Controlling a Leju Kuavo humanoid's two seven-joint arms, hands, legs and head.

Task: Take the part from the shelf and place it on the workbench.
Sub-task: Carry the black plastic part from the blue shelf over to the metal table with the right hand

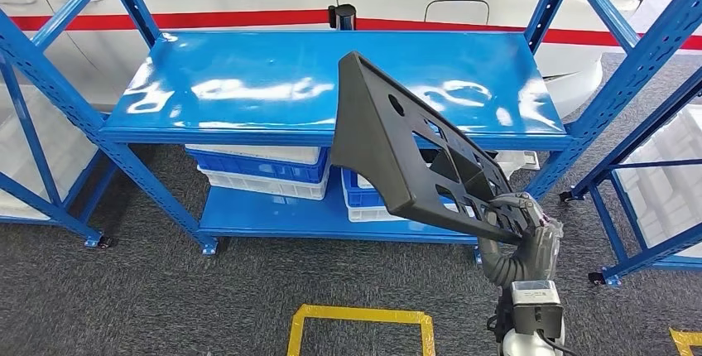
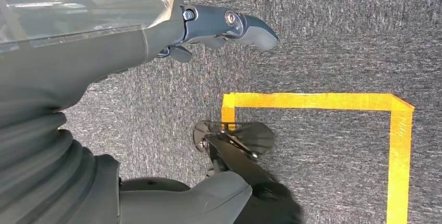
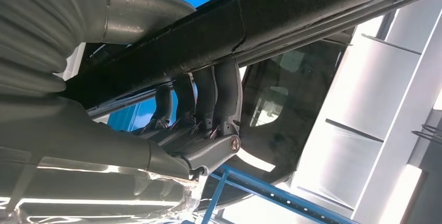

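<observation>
A matte black plastic part [image 1: 414, 153], flat and pierced with cutouts, hangs in front of the blue shelf [image 1: 248, 83], its long axis slanting up toward the shelf's front edge; the right hand [image 1: 517, 219] clamps its lower end; the left hand [image 2: 229, 26] hangs with fingers apart, holding nothing.

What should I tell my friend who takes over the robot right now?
Right hand: grips the black part by its lower end, fingers wrapped over its edge.
Left hand: holds nothing, hangs over the grey carpet by the yellow tape.
The part is off the blue shelf, tilted in the air in front of it. White and blue bins sit on the lower level.
Done: part taken from the shelf.
Left: carry it to the workbench and set it down.
</observation>
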